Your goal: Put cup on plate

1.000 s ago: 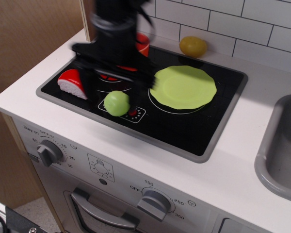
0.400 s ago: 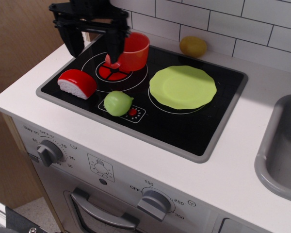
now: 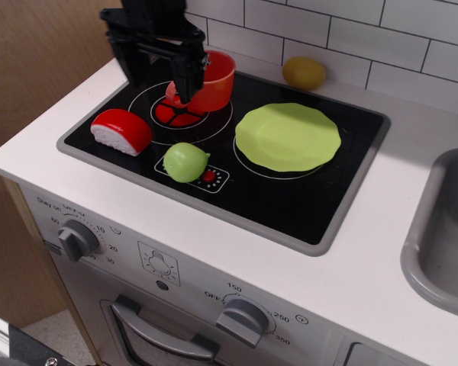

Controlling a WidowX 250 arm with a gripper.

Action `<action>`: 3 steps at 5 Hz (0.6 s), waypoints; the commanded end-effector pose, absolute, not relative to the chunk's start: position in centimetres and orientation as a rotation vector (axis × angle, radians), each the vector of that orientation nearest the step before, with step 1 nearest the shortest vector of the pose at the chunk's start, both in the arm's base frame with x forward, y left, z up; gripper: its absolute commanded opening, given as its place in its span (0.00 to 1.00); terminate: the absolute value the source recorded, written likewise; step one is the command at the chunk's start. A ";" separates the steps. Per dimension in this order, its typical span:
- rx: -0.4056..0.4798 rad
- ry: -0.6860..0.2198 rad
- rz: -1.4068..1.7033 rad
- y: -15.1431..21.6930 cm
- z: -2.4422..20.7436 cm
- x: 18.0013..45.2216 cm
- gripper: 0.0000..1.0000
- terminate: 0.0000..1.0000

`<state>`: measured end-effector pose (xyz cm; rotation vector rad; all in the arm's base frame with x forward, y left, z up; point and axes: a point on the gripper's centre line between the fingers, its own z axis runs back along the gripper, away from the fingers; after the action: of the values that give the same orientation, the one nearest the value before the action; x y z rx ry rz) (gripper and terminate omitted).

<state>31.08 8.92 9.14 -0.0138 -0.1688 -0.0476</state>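
The red-orange cup (image 3: 211, 80) stands upright on the back left burner of the black stovetop (image 3: 290, 191). The lime-green plate (image 3: 288, 136) lies flat on the right burner, empty, a short way to the cup's right. My black gripper (image 3: 162, 71) hangs open at the back left of the stove. Its right finger (image 3: 192, 75) is in front of the cup's left side and the left finger is over the counter's edge. Nothing is held between them.
A red-and-white domed toy (image 3: 120, 130) lies at the stove's left. A small green ball-like fruit (image 3: 185, 162) sits at the front middle. A yellow fruit (image 3: 304, 72) rests by the tiled wall. A grey sink (image 3: 443, 236) is at the right.
The gripper has drawn back to the left rear, then shifted slightly right toward the cup. The cup and plate have not moved.
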 end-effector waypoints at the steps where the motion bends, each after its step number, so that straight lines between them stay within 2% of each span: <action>1: 0.055 -0.233 -0.136 9.8 10.0 33.1 1.00 0.00; 3: 0.086 -0.273 -0.145 9.2 8.8 33.6 1.00 0.00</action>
<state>33.08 9.21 7.40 0.0658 -0.2295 -0.1422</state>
